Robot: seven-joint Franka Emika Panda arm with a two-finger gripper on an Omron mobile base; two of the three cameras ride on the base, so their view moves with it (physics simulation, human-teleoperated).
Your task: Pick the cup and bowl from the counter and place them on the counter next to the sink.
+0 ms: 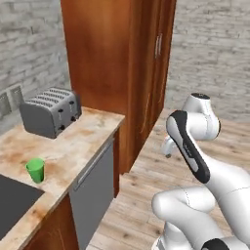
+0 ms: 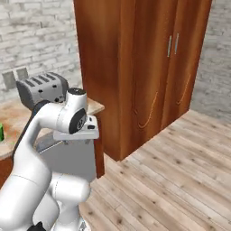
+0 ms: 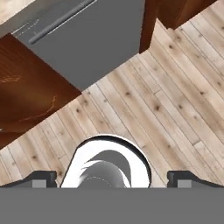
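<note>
1. Bright green, the cup (image 1: 35,170) stands upright on the counter (image 1: 73,141), well apart from the arm. It sits near the counter's front part, close to the corner of a dark recessed surface (image 1: 12,205) at the lower left of the left base view; that dark patch may be the sink, though too little of it shows to be sure.
2. In the right base view a sliver of the cup (image 2: 1,133) peeks in at the left edge, on the same marbled slab (image 2: 16,118).
3. A grey four-slot toaster (image 1: 51,111) stands at the back of the counter against the brick wall (image 1: 27,44), well behind the cup.
4. A tall reddish-brown wood cabinet (image 1: 117,63) rises just beyond the counter's end.
5. A grey panel with a long bar handle (image 1: 93,188) sits under the counter's edge.
6. The gripper (image 3: 112,180) points down over the pale wood plank floor (image 3: 175,100), away from the counter. Its two dark fingertips (image 3: 40,178) stand spread wide with nothing between them.
7. In the hand view the grey panel (image 3: 96,39) and brown cabinet fronts (image 3: 26,96) lie across the top and left.
</note>
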